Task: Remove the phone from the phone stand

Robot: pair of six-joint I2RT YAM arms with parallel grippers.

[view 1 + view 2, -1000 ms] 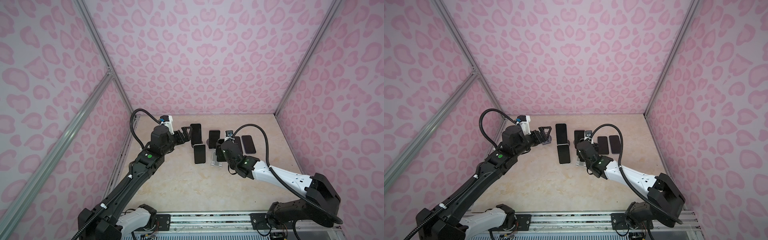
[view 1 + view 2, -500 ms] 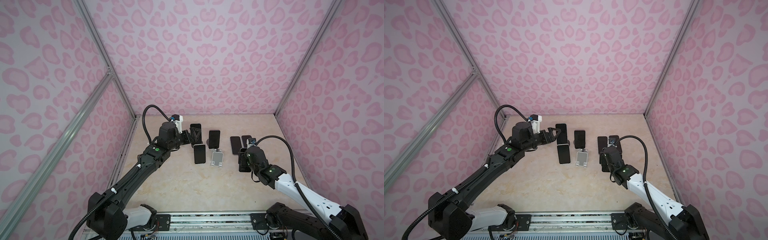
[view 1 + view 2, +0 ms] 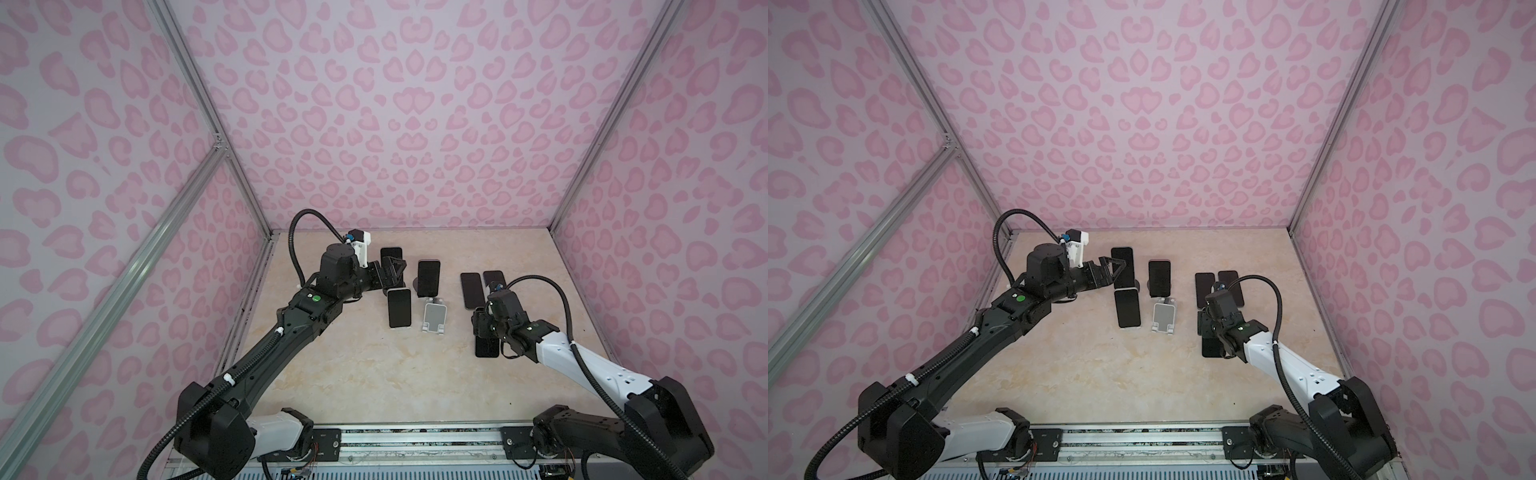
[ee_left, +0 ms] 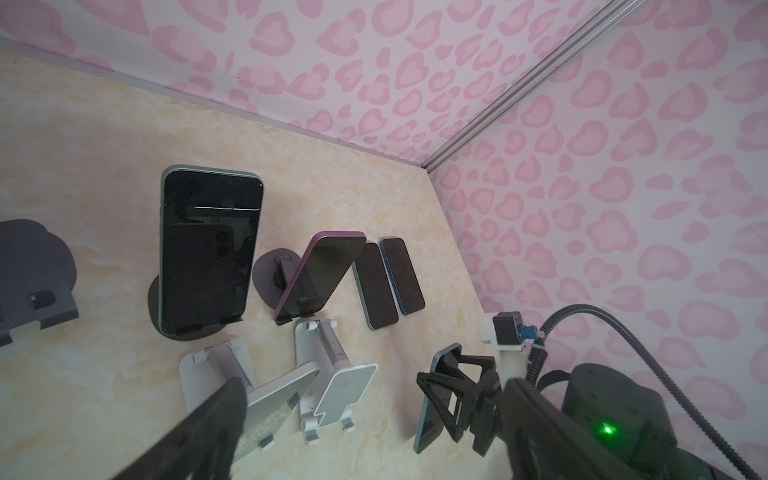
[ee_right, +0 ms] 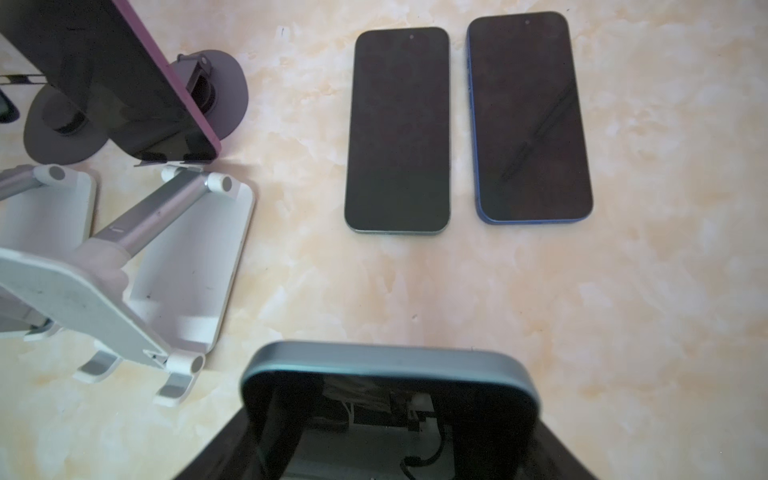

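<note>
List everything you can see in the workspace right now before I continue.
phones on stands: three, black screens, mid-table: rear phone, purple phone, front phone.
phones lying flat: two, right side: teal-edged phone, blue-edged phone.
held phone: one, teal-edged, front right.
empty stands: two: white stand mid-table; grey stand, left wrist view only.
table: one, beige marble.
left gripper: one, black, open at rear phone.
right gripper: one, black, shut on held phone.

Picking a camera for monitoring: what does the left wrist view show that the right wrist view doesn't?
Left wrist only: the green-edged phone fully in frame on a dark round stand, a grey stand, and the right pincer gripping the teal phone. Right wrist only: that phone's rounded end close up. Both: the purple phone, the empty white stand, two flat phones.
</note>
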